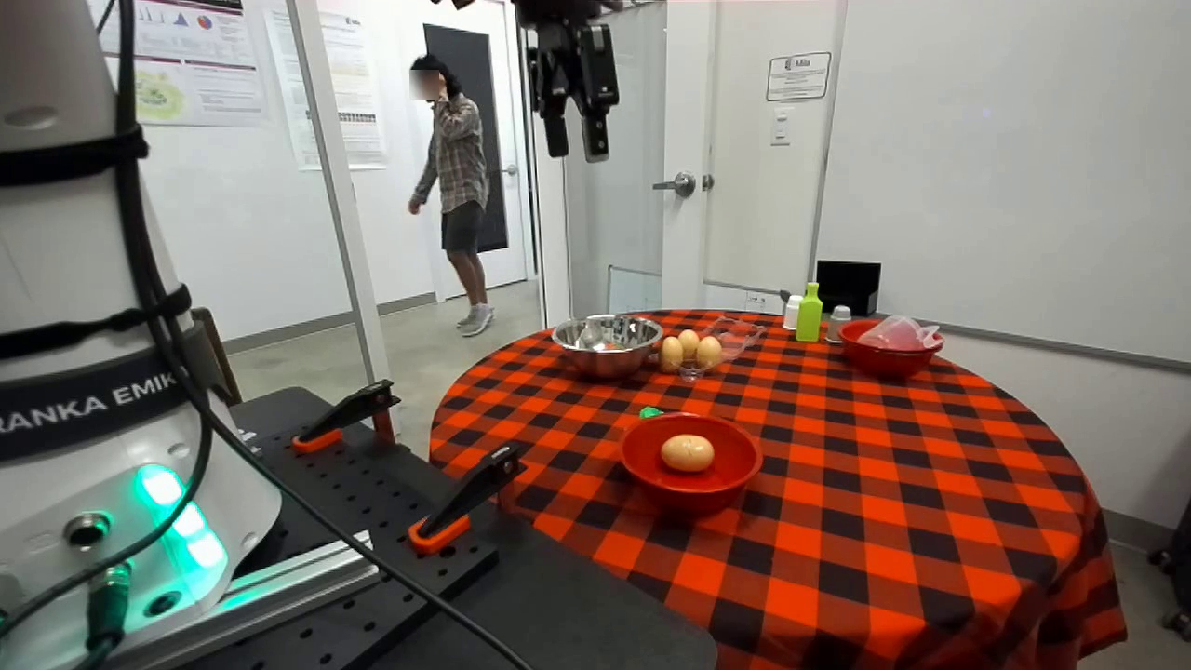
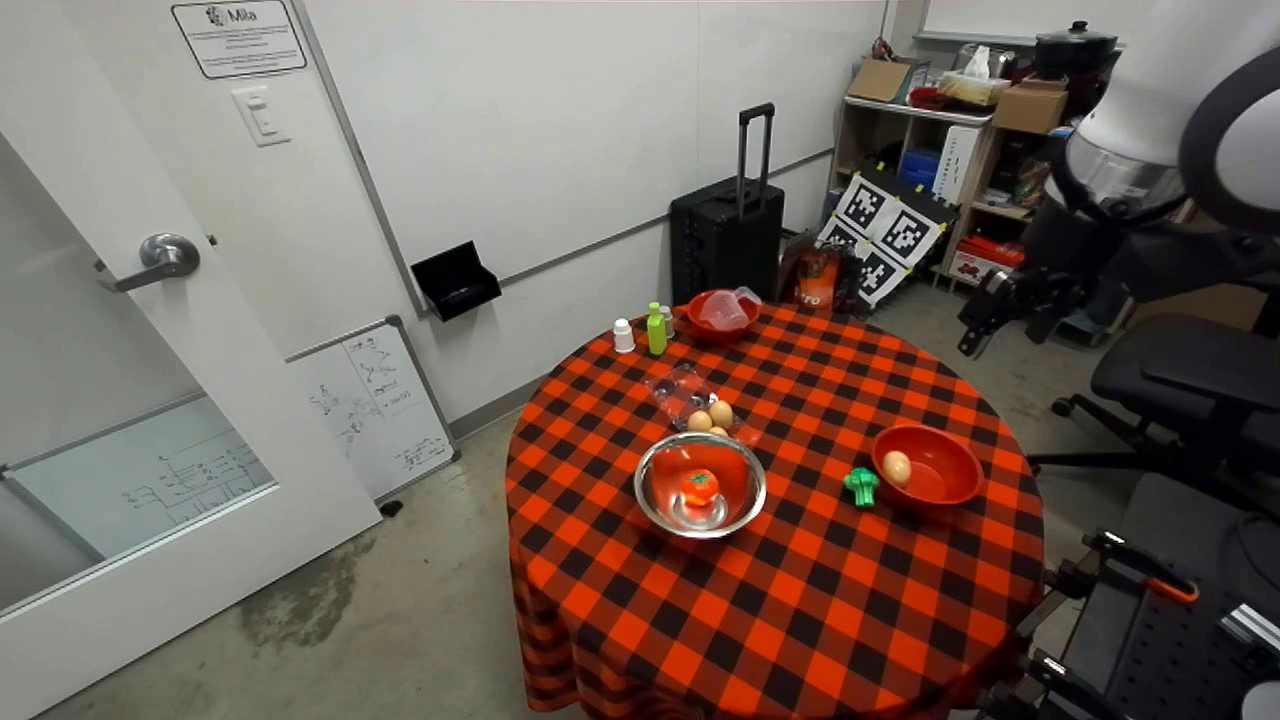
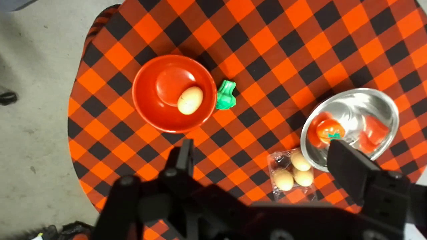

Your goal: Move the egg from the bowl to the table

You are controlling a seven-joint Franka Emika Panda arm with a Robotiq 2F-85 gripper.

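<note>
A brown egg (image 1: 688, 453) lies in a red bowl (image 1: 642, 476) on the round table (image 1: 893, 577) with a red and black checked cloth. The egg also shows in an exterior view (image 2: 896, 468) and in the wrist view (image 3: 190, 100), where it rests against one side of the bowl (image 3: 146, 96). My gripper (image 1: 577, 147) is open and empty, high above the table and apart from the bowl. In the wrist view its fingers (image 3: 262, 150) stand wide apart, with the bowl ahead of the left finger.
A green toy broccoli (image 3: 226, 96) lies beside the bowl. A steel bowl (image 2: 650, 500) holds a toy tomato (image 2: 700, 488). Several eggs (image 3: 283, 180) sit in a clear carton. Bottles (image 2: 656, 330) and another red bowl (image 1: 889, 361) stand at the table's edge.
</note>
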